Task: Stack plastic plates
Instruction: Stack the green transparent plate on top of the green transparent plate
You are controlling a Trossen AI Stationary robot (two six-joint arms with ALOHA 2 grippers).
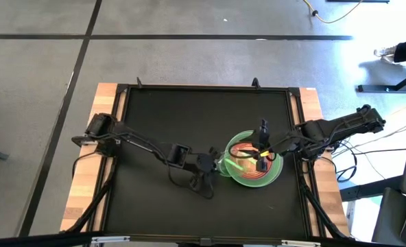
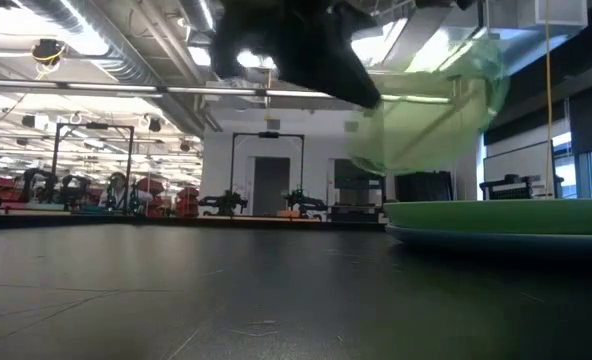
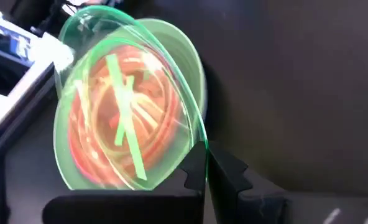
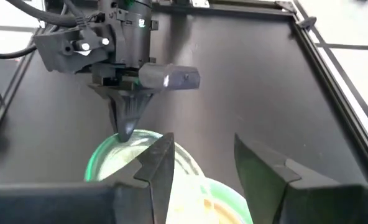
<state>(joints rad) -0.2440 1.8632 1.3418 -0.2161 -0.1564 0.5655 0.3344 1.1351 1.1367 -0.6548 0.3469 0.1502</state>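
Note:
A small translucent green striped dish hangs tilted over the plate stack, near the table's right middle. In the low view the dish is above a large green plate that lies on a blue one. Orange and pink rings show on top of the stack. My left gripper is shut on the dish at the stack's left side. My right gripper is open just above the stack's far right part, touching nothing. My left gripper pinches the small green dish by its rim, between the two fingers. In the right wrist view its fingers point down at the rim from above. The dish is tilted steeply and held off the stack.
A raised black frame borders the dark mat, with wooden table edges outside it. The mat's left and far parts are bare. Both arms meet over the stack, their grippers close together.

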